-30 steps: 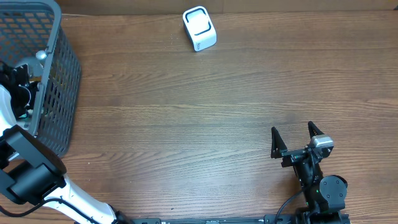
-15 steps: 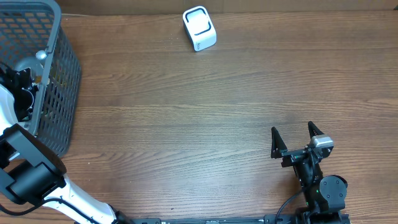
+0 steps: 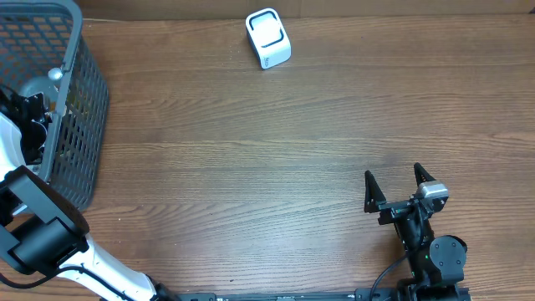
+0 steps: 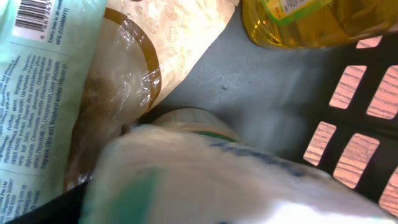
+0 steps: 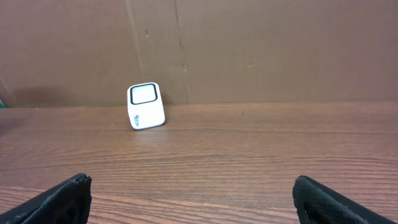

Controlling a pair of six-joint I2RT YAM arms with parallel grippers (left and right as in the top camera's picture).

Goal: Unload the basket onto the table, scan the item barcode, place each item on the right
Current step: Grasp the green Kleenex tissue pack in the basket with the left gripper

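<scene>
Far left, grey basket (image 3: 79, 92): your left jaws reach inside, wide open; whether starting to close cannot be told. Contents: pale green packet (image 4: 37, 93), barcode at its top corner, fine print unreadable; probably light, soft and crinkly, so pinch a flat edge clear of the barcode. Yellow bottle (image 4: 298, 18) nearby. White scanner (image 3: 268, 38) on the far worktop (image 3: 251, 167). Right jaws wide open, empty.

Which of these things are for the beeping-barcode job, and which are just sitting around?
For the job: white scanner; grey basket of groceries; left arm reaching into it; blurry white pack nearest it, maybe.

Just sitting, probably: green packet with a barcode, clear bag, yellow bottle; right fingers, open and empty.
</scene>
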